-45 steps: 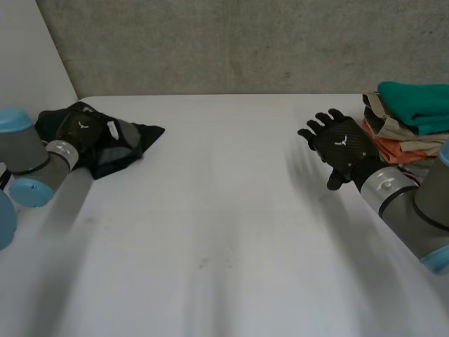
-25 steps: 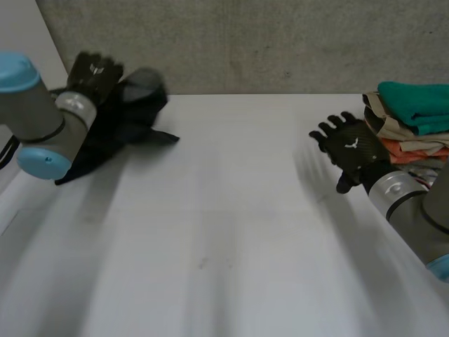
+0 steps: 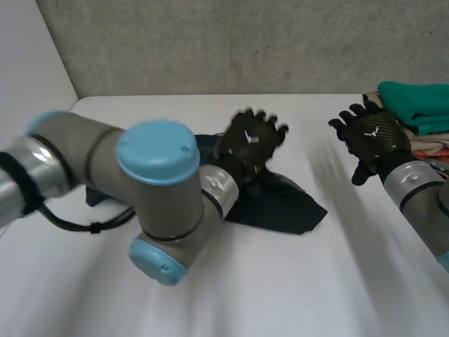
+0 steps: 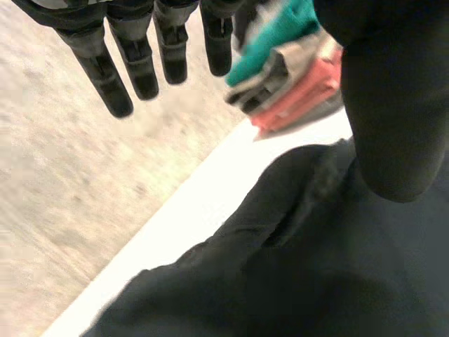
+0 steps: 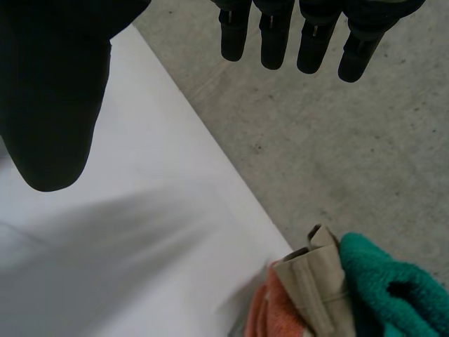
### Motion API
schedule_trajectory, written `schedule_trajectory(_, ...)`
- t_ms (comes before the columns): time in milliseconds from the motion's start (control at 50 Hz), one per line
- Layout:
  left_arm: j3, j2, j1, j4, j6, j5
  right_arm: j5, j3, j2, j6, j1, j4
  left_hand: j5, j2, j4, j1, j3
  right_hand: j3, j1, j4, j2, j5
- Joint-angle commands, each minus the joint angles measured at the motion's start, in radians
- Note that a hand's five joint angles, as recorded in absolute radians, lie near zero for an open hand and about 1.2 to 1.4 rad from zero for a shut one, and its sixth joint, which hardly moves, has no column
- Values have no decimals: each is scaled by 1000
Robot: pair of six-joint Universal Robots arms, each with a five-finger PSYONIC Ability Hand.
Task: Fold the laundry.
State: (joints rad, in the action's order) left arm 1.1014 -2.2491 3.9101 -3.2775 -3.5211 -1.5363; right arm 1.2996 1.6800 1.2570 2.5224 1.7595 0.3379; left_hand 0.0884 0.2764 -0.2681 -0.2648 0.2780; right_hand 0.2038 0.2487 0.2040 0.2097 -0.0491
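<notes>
A: Now the dark garment (image 3: pixel 280 203) is at counter (image 3: pixel 302 281) centre, moved from ten o'clock.
B: Left hand (image 3: pixel 247 140) fingers splayed above it, released; right hand (image 3: pixel 372 137) fingers straight, empty. Spreading comes next, probably.

Grey arms (image 3: pixel 70 154), light-blue round caps (image 3: pixel 158 151); left hand (image 3: pixel 249 140), right hand (image 3: pixel 370 137) black, white emblem on backs.

Reading no words, letters or numbers anywhere. Making out a small white winged emblem (image 3: pixel 251 137), without lettering, sitting on the back of the left robot hand (image 3: pixel 242 149), and a matching one sitting on the back of the right robot hand (image 3: pixel 375 144).
</notes>
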Motion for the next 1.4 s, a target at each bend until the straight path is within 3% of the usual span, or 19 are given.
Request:
schedule_trajectory(20,96,242,86,4,2,-13,26,-25,2,71,11,-83,-44,-57,49,45,-59,-29,-74,-29,-35,49)
schedule_trajectory(100,193,359,205,1,7,-5,56,-77,5,215,24,-201,-46,-60,52,48,-62,-29,-74,-29,-35,49)
schedule_trajectory(260,282,346,517,22,5,27,55,-247,-19,413,172,-405,-44,-57,49,45,-59,-29,-74,-29,-35,49)
schedule_trajectory(460,275,134,658,59,1,168,70,-558,-312,398,385,-350,33,19,-28,-31,18,-29,-74,-29,-35,49)
schedule_trajectory(540,265,89,670,85,-1,174,82,-658,-445,320,420,-303,118,104,-112,-116,102,-29,-74,-29,-35,49)
schedule_trajectory(620,241,33,673,87,-1,165,148,-729,-539,213,426,-292,460,447,-455,-459,445,42,-3,42,36,-22)
schedule_trajectory(640,223,14,673,87,-1,163,177,-738,-554,172,428,-290,732,718,-727,-730,717,220,175,220,214,-200)
schedule_trajectory(700,198,5,666,87,-1,162,204,-740,-556,118,426,-287,1132,1118,-1127,-1130,1117,711,666,711,705,-691)
schedule_trajectory(760,195,20,652,78,8,166,214,-706,-525,70,425,-293,1133,1120,-1128,-1131,1118,1190,1146,1190,1185,-1171)
schedule_trajectory(820,196,55,631,76,16,171,201,-602,-428,43,420,-298,1133,1120,-1128,-1131,1118,1192,1148,1192,1187,-1173)
schedule_trajectory(1000,323,221,488,87,16,171,176,-290,-98,-66,298,-351,1133,1120,-1128,-1131,1118,1192,1148,1192,1187,-1173)
schedule_trajectory(1120,472,341,417,78,13,174,148,-136,51,-237,242,-577,1133,1120,-1128,-1131,1118,1192,1148,1192,1187,-1173)
schedule_trajectory(1180,547,405,391,68,1,170,139,-45,104,-336,197,-703,964,951,-959,-962,949,1192,1148,1192,1187,-1173)
schedule_trajectory(1200,572,422,385,65,1,170,142,-24,108,-362,184,-735,728,715,-723,-726,713,1080,1035,1080,1074,-1060)
schedule_trajectory(1240,594,431,382,56,-1,166,139,-19,110,-367,180,-734,460,446,-454,-458,444,562,517,562,557,-543)
schedule_trajectory(1260,598,433,382,52,-1,165,138,-28,110,-360,181,-711,397,384,-392,-396,382,-29,-74,-29,-35,49)
schedule_trajectory(1400,603,439,393,44,5,114,141,-141,127,-240,183,-602,297,284,-292,-295,282,-29,-74,-29,-35,49)
